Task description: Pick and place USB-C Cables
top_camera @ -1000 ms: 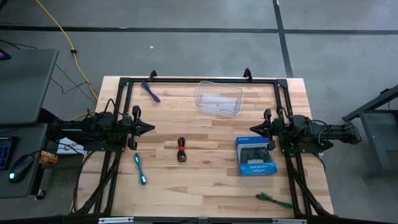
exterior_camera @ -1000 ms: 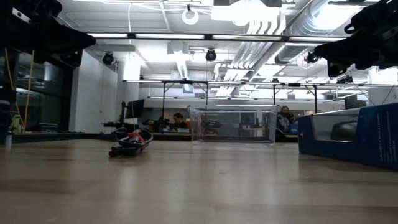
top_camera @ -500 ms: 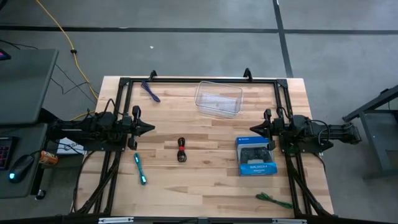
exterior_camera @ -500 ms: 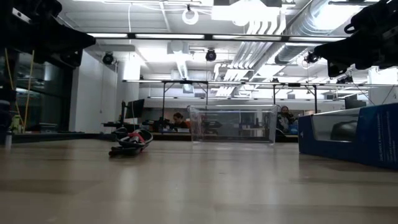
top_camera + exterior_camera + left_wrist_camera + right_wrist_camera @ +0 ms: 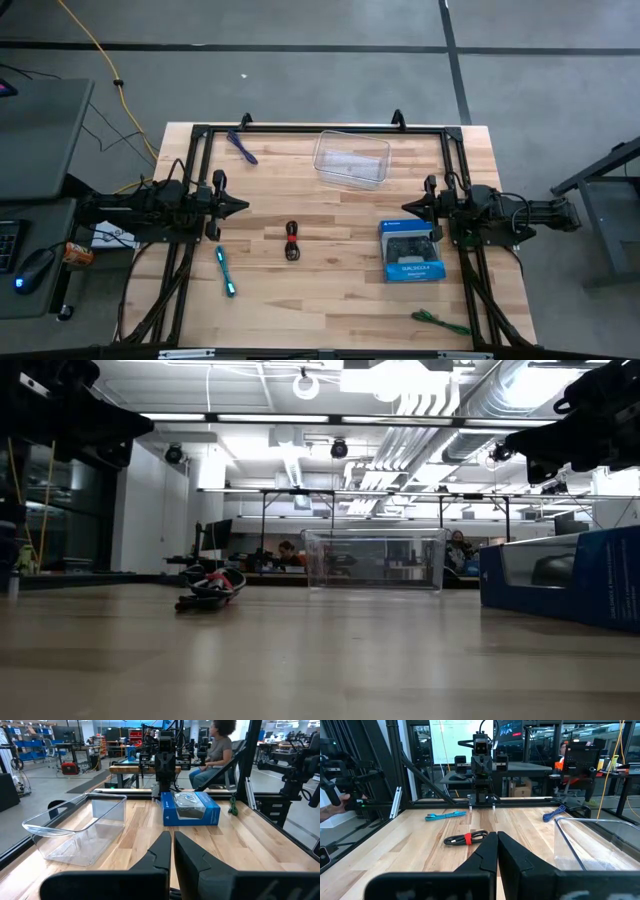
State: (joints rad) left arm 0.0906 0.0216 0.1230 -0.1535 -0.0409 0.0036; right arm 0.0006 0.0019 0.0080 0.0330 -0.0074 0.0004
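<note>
Four cable bundles lie flat on the wooden table. The dark purple one (image 5: pixel 242 146) is near the far left corner, the black one with a red band (image 5: pixel 292 241) in the middle, the cyan one (image 5: pixel 225 271) toward the near left, the green one (image 5: pixel 441 321) by the near right edge. My left gripper (image 5: pixel 243 206) hovers shut over the left side, above and beyond the cyan bundle. My right gripper (image 5: pixel 406 207) hovers shut at the right, over the blue box's far edge. The black bundle (image 5: pixel 466 838), cyan bundle (image 5: pixel 445 815) and purple bundle (image 5: pixel 554 813) show in the right wrist view, the green bundle (image 5: pixel 232 804) in the left wrist view.
A clear plastic tub (image 5: pixel 351 160) stands at the far middle of the table. A blue game-controller box (image 5: pixel 410 251) lies right of centre, under my right gripper. A black frame (image 5: pixel 320 130) runs round the table edges. A person sits beyond the table (image 5: pixel 216 745).
</note>
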